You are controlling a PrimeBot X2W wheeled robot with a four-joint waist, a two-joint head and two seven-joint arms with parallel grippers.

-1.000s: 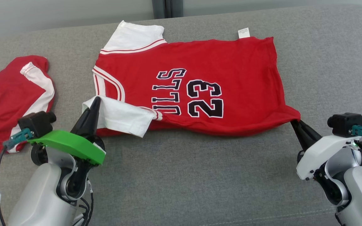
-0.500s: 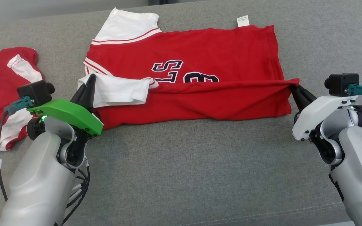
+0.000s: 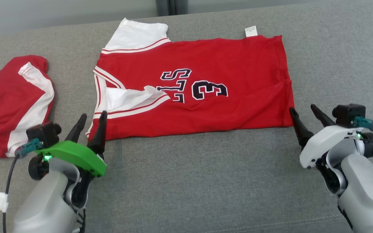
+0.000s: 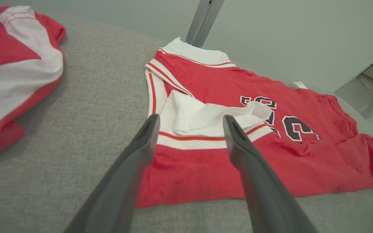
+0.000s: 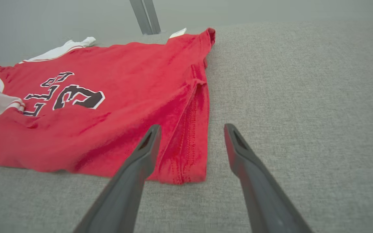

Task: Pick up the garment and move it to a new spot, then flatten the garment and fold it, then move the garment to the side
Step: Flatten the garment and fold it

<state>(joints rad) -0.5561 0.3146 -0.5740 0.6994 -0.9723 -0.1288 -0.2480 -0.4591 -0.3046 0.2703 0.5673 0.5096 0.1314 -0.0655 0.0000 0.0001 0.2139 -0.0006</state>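
The red jersey (image 3: 193,87) lies centred on the grey cushion (image 3: 189,181), near edge folded over the lettering, while the left gripper (image 3: 92,115) and right gripper (image 3: 302,108) stand spread and empty at its near corners, apparently clear so the fold settles.

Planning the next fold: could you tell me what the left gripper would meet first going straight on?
Likely the red jersey, its folded near edge just ahead of the left gripper; height unclear.

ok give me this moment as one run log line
step: fold made | jersey: near half folded over, flat on couch | left tool: open at sleeve corner | right tool: open at hem corner
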